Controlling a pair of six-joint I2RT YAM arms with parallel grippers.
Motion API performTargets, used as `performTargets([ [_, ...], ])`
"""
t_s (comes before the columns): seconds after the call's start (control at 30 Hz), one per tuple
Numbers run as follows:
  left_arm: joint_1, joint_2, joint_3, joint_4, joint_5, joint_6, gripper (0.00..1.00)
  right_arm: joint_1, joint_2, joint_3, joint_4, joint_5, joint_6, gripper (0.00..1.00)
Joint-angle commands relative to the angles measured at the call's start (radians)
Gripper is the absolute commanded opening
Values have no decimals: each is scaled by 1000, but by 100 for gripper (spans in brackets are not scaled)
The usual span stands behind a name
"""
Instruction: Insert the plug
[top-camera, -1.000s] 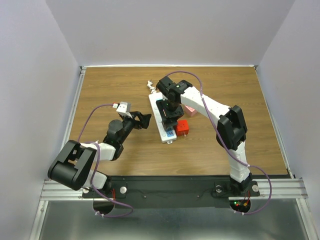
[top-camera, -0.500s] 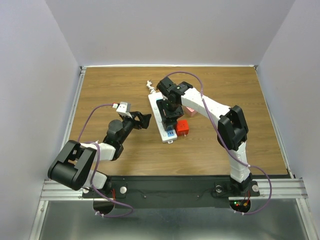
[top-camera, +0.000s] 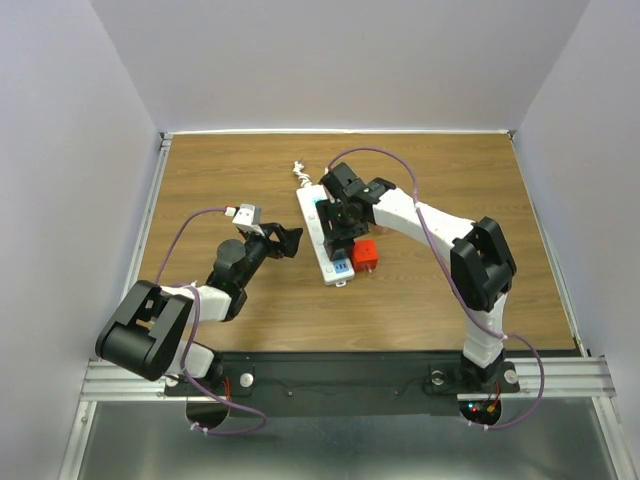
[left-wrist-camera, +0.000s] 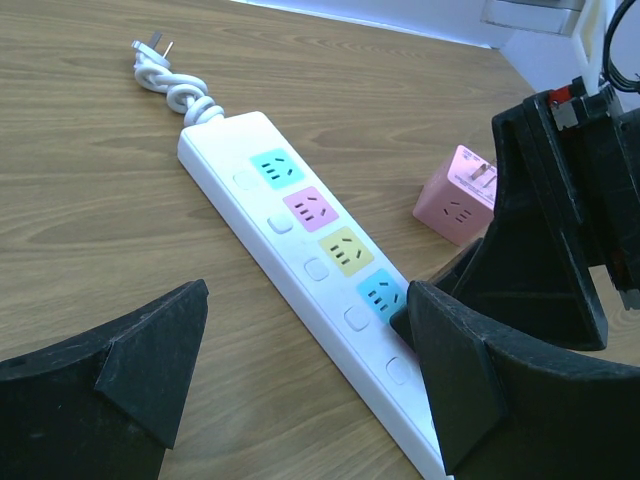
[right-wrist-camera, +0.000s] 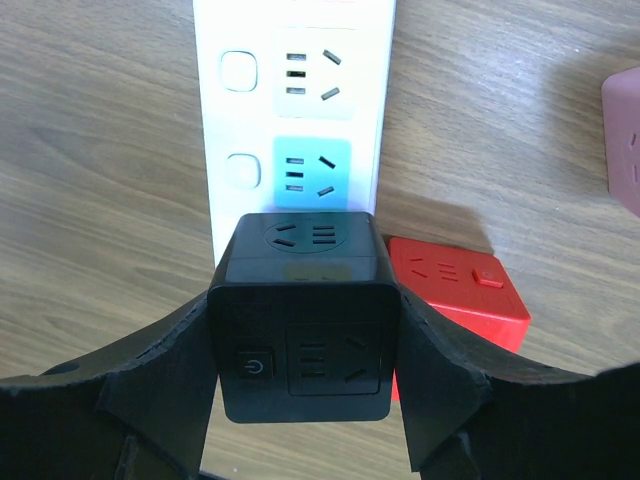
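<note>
1 white power strip (left-wrist-camera: 225, 140) is lying in the middle of the top view, showing 4 coloured sockets. the right gripper (top-camera: 338, 222) is pinching 1 black plug cube (right-wrist-camera: 305, 310) between its 2 fingers, at the lower middle of its wrist view, just below the blue socket (right-wrist-camera: 312, 170). 1 red cube (right-wrist-camera: 460, 290) and 1 pink cube (left-wrist-camera: 460, 195) are sitting beside the strip. the left gripper (top-camera: 290, 240) is holding its fingers spread.

**Wooden table inside a plain, pale enclosure**

A wood-grain table (top-camera: 220, 170) fills the middle, its grain running side to side, with a thin white frame (top-camera: 400, 132) along its far edge. Plain, pale lavender-grey walls (top-camera: 340, 60) rise at the back and on both sides. An aluminium rail (top-camera: 560, 378) runs along the near edge, above a grey metal surface (top-camera: 340, 440). The light is soft and even.
</note>
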Motion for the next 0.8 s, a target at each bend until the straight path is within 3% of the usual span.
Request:
performTargets([
  [0.0, 7, -33, -19, 71, 12, 3, 92, 25, 24, -95, 33, 98, -28, 0],
  [0.33, 7, -28, -19, 69, 12, 1, 92, 82, 38, -126, 57, 159, -39, 1],
  [0.77, 7, -33, -22, 63, 7, 4, 92, 99, -20, -334, 190, 164, -7, 0],
])
